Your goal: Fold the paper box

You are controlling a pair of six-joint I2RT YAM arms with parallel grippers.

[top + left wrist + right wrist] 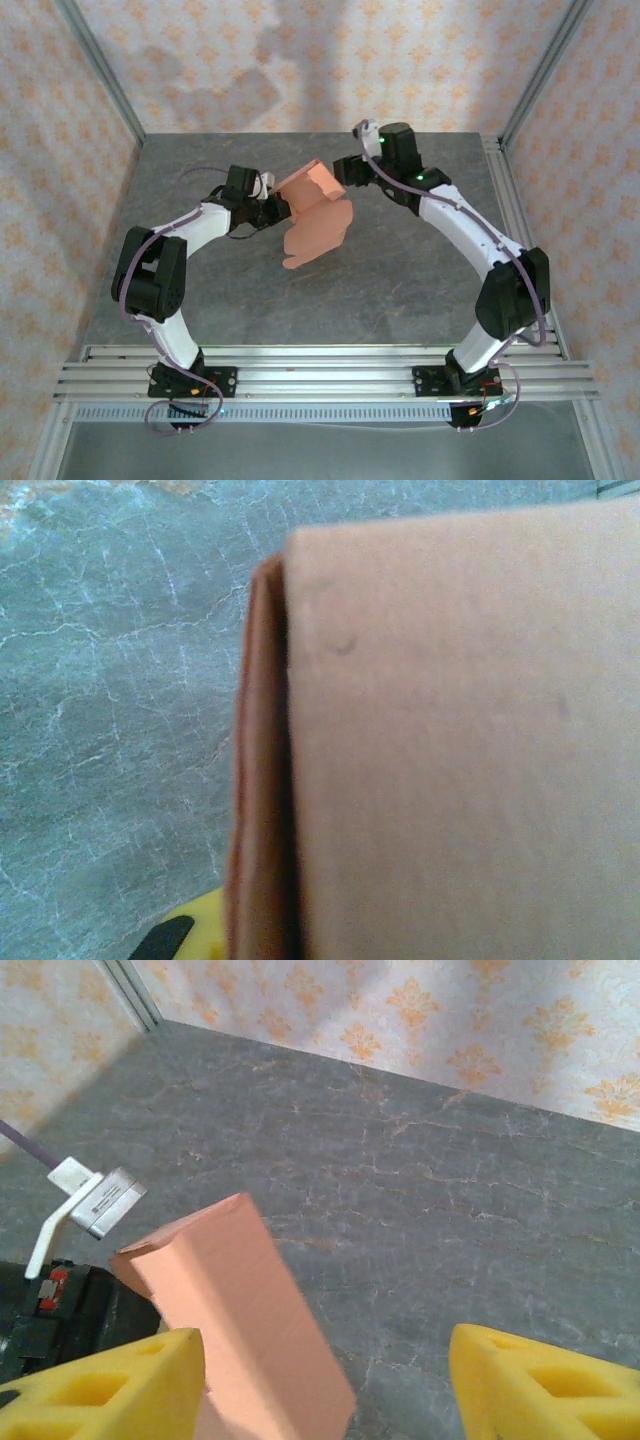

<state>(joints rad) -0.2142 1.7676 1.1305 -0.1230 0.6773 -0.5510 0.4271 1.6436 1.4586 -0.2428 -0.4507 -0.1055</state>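
The paper box (318, 210) is a salmon-pink, partly folded card piece held above the table in the middle. Its upper part forms a box-like fold and a wide flap hangs down toward the table. My left gripper (280, 208) is shut on its left edge. In the left wrist view the card (450, 740) is very close, with one yellow fingertip (190, 935) beside its folded edge. My right gripper (345, 172) is at the box's upper right corner. It stands open (325, 1385), with the folded box (240, 1310) next to its left pad (110, 1385) and a wide gap to the right pad.
The grey stone-patterned table (400, 270) spreads around the box. Patterned walls and metal frame posts (100, 70) enclose it on three sides. The left arm's wrist and camera mount (95, 1200) show close behind the box in the right wrist view.
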